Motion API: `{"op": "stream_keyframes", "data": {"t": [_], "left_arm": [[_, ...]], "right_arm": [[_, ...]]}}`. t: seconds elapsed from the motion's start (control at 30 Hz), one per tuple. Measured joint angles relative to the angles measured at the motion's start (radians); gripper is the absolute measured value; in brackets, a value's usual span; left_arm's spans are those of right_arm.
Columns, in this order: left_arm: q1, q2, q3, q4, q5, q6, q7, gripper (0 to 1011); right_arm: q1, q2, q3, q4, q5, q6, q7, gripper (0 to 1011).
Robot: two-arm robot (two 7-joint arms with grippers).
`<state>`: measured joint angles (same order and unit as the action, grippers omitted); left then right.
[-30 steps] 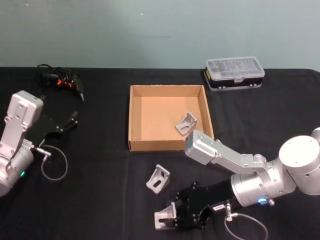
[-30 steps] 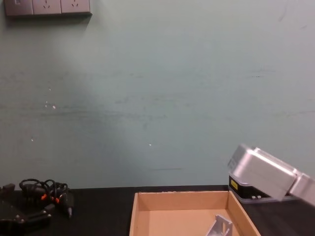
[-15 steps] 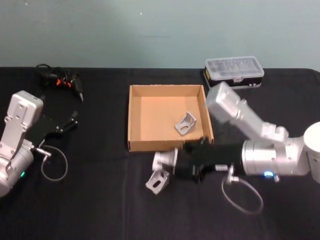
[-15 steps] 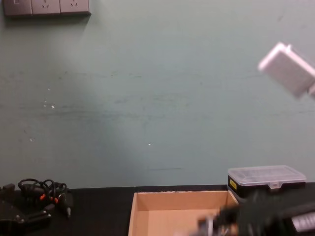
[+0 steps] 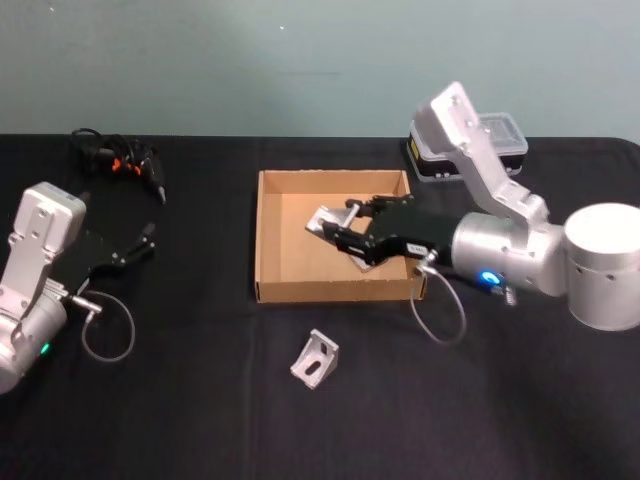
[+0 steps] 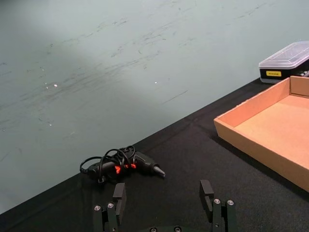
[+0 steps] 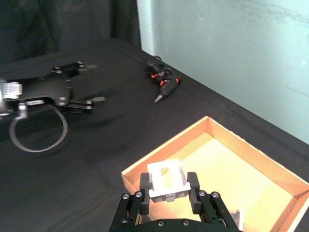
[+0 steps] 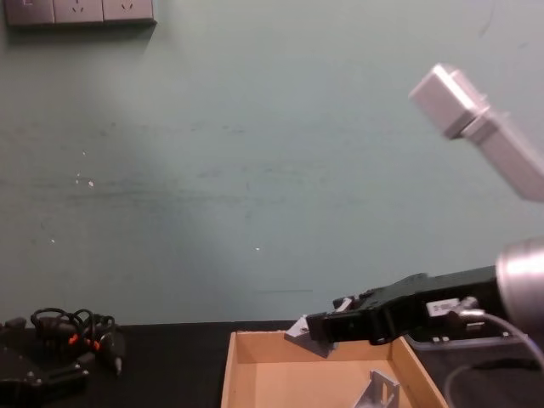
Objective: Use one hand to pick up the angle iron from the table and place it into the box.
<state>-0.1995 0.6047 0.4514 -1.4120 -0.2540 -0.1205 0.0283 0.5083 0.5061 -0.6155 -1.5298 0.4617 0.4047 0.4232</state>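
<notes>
Right claw (image 5: 335, 225) was clamped on the angle iron (image 5: 325, 220), one finger on each side of it; the wrist view showed the same grip (image 7: 166, 186), with the slotted face of the part (image 7: 166, 180) turned up.

The box (image 5: 262, 240) lay directly under the claw. From the chest, the claw (image 8: 319, 327) and its part (image 8: 297, 327) hung at about rim height above the box (image 8: 229, 374), and the part was not touching the floor.

A second iron (image 8: 384, 393) sat on the box floor, below the claw and back toward its wrist. We could not tell whether it touched the box wall.

A loose iron (image 5: 315, 358) lay on the table (image 5: 200, 400), outside the box and nearer the robot than the claw, well apart from it.

The case (image 5: 505, 140) stood behind the right arm, beyond the claw's wrist end.

Left claw (image 5: 150, 240) was parked low over the table, far off beyond the right claw's tips, with its fingers (image 6: 118, 193) spread apart and nothing between them. A black tool with looped cables (image 6: 125, 164) lay ahead of the left claw, near the wall.
</notes>
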Motion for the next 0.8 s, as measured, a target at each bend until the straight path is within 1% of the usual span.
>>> {"op": "stream_keyframes", "data": {"t": [0.07, 0.1, 0.13, 0.17, 0.23, 0.27, 0.5, 0.67, 0.8], "left_arm": [[0.000, 0.000, 0.000, 0.000, 0.000, 0.000, 0.000, 1000], [0.000, 0.000, 0.000, 0.000, 0.000, 0.000, 0.000, 1000], [0.000, 0.000, 0.000, 0.000, 0.000, 0.000, 0.000, 1000], [0.000, 0.000, 0.000, 0.000, 0.000, 0.000, 0.000, 1000], [0.000, 0.000, 0.000, 0.000, 0.000, 0.000, 0.000, 1000], [0.000, 0.000, 0.000, 0.000, 0.000, 0.000, 0.000, 1000], [0.000, 0.000, 0.000, 0.000, 0.000, 0.000, 0.000, 1000], [0.000, 0.000, 0.000, 0.000, 0.000, 0.000, 0.000, 1000], [0.000, 0.000, 0.000, 0.000, 0.000, 0.000, 0.000, 1000]], "right_arm": [[0.019, -0.022, -0.007, 0.038, -0.010, 0.003, 0.000, 461], [0.036, -0.041, -0.014, 0.072, -0.019, 0.005, 0.002, 461], [0.044, -0.049, -0.017, 0.089, -0.024, 0.006, 0.002, 461], [0.058, -0.066, -0.022, 0.121, -0.032, 0.007, 0.004, 461], [0.072, -0.084, -0.029, 0.157, -0.041, 0.007, 0.008, 461], [0.085, -0.100, -0.035, 0.189, -0.050, 0.007, 0.012, 461], [0.123, -0.156, -0.056, 0.311, -0.086, 0.008, 0.026, 461], [0.131, -0.175, -0.059, 0.352, -0.101, 0.007, 0.034, 461], [0.133, -0.186, -0.058, 0.367, -0.111, 0.007, 0.039, 461]]}}
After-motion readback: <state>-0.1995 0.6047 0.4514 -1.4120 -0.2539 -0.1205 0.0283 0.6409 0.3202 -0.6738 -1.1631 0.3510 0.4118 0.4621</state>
